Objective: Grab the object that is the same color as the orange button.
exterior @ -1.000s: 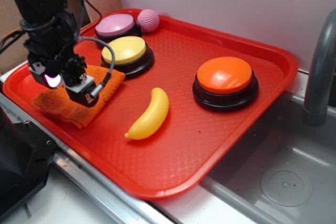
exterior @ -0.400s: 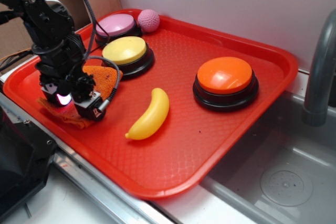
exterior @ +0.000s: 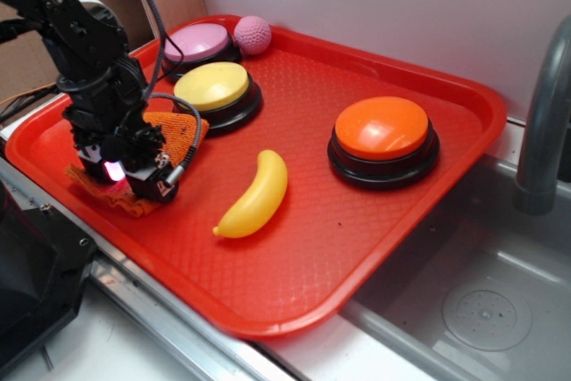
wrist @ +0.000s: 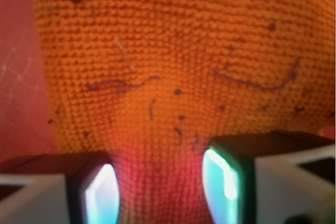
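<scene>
Closing on a bunched fold of cloth (wrist: 173,77) between its pads (wrist: 223,177), gripper (exterior: 120,176) sits at tray's (exterior: 294,283) left corner; cloth's long axis unclear. Orange button (exterior: 382,138) well right, banana (exterior: 254,194) between. Tray rests beside grey sink (exterior: 482,310).

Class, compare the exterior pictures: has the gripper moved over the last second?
Yes. The gripper has dropped lower and nearer the tray's front rim, away from the yellow button, and it now closes on a fold of the orange cloth.
</scene>
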{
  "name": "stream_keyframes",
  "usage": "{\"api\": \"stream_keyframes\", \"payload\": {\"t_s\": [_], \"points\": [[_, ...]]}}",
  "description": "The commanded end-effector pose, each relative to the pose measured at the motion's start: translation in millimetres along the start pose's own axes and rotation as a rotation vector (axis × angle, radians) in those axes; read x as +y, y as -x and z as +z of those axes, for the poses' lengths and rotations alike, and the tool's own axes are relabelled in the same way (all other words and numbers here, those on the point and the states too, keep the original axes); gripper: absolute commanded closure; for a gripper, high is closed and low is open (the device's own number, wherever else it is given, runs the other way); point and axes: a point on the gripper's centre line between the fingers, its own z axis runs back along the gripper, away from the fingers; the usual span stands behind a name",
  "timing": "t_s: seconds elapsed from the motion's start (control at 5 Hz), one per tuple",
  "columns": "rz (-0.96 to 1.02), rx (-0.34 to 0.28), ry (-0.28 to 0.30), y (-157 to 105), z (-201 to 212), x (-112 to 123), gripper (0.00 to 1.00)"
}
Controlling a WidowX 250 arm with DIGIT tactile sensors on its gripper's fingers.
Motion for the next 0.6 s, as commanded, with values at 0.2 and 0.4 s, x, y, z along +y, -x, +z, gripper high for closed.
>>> {"api": "stream_keyframes", "payload": {"t_s": [0.2,0.4], "points": [[0.023,-0.005,-0.024,0.4,4.6,7.1,1.00],[0.019,-0.009,-0.020,-0.8,8.9,8.3,1.00]]}}
